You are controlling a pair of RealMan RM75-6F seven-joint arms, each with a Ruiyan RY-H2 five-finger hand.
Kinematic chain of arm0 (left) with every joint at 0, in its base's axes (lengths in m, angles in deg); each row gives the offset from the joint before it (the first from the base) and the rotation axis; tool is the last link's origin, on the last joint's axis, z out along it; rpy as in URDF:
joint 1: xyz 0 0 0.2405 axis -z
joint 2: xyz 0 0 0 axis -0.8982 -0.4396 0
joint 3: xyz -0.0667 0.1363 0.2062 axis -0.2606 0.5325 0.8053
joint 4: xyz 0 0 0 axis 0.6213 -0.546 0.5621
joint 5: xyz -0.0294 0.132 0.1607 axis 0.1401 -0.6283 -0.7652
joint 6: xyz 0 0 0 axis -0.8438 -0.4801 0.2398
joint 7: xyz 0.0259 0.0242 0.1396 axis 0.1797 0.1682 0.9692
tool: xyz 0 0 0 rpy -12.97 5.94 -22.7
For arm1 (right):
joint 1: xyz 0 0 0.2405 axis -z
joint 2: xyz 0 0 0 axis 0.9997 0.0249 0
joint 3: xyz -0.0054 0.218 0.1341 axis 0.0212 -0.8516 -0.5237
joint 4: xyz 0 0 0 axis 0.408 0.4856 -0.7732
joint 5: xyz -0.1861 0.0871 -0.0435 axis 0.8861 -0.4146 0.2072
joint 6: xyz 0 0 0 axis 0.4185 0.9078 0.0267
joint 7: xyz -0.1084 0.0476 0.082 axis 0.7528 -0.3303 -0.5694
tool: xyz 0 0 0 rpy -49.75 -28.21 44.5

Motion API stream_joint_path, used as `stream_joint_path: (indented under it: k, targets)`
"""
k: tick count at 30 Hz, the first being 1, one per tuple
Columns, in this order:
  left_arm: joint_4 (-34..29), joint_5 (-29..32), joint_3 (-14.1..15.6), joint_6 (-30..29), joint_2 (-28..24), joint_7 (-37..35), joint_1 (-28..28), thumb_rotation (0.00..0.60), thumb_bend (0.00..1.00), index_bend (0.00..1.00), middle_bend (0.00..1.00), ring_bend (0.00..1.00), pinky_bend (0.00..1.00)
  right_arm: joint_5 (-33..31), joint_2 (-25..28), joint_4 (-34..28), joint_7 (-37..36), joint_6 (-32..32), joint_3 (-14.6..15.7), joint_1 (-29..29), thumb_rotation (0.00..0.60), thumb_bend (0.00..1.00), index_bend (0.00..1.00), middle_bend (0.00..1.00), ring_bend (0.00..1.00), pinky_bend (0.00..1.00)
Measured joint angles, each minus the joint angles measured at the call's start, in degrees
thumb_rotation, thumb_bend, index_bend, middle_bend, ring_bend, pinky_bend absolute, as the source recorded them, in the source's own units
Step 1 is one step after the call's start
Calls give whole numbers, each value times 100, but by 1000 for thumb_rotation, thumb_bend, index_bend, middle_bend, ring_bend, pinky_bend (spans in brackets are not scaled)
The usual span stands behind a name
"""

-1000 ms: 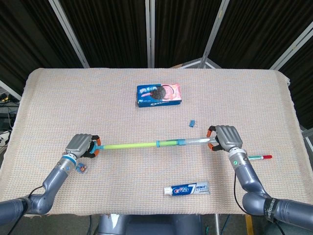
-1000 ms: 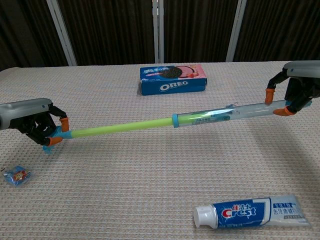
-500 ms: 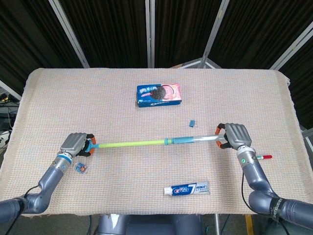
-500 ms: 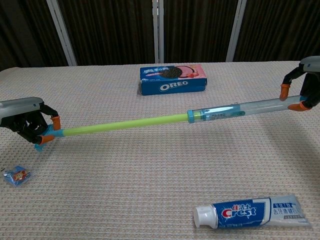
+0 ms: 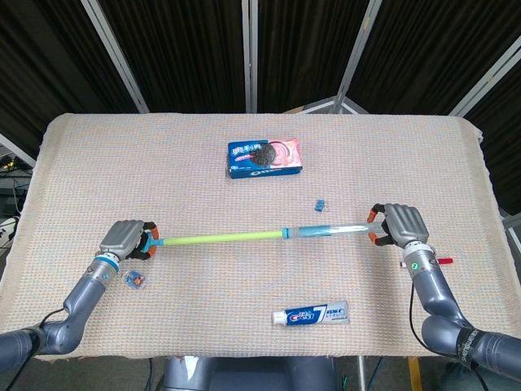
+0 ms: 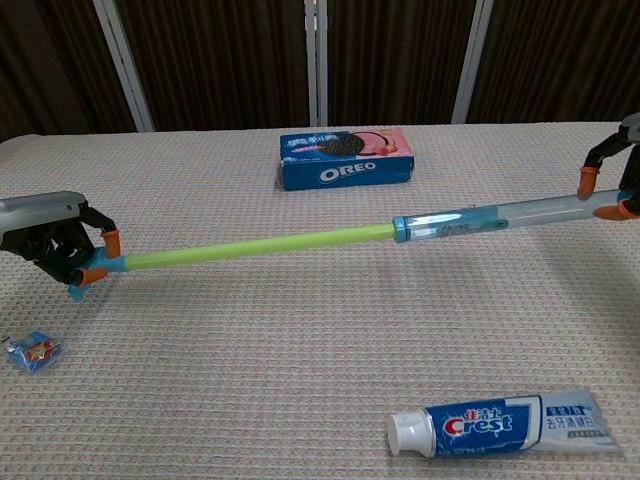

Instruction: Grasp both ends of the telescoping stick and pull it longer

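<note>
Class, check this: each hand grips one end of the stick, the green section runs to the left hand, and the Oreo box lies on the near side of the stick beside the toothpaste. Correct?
Not quite. The Oreo box lies on the far side of the telescoping stick, away from the toothpaste, as the head view shows. The rest stands: the left hand and right hand each grip an end, green section toward the left.

Lab-style test bay: black curtain panels (image 5: 187,49) (metal-framed) behind cloth-covered table (image 5: 106,163)

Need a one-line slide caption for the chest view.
Left hand and right hand hold the telescoping stick extended above the table.
</note>
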Motion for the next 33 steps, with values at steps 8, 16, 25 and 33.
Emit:
stream_joint_path:
  k: [8, 16, 25, 33]
  targets:
    - [28, 0, -11, -119, 35, 54, -35, 600, 30, 0, 816, 815, 997, 135, -21, 10, -110, -79, 31, 47, 600, 0, 0, 1000, 1000, 1000]
    - [-399, -366, -88, -757, -314, -121, -296, 600, 14, 0, 718, 748, 896, 888, 170, -204, -596, 302, 50, 410, 600, 0, 0, 967, 996, 1000]
    - [-985, -2029, 51, -2950, -852, -607, -1220, 600, 0, 0, 0, 25, 84, 3106, 300, 158, -1967, 2569, 250, 1532, 600, 0, 14, 375, 438, 408]
    - [-1667, -3238, 651, -4205, -1445, -693, -2285, 600, 0, 0, 0, 0, 0, 4364, 403, 830, -2557, 4122, 732, 2800, 600, 0, 0, 0, 0, 0]
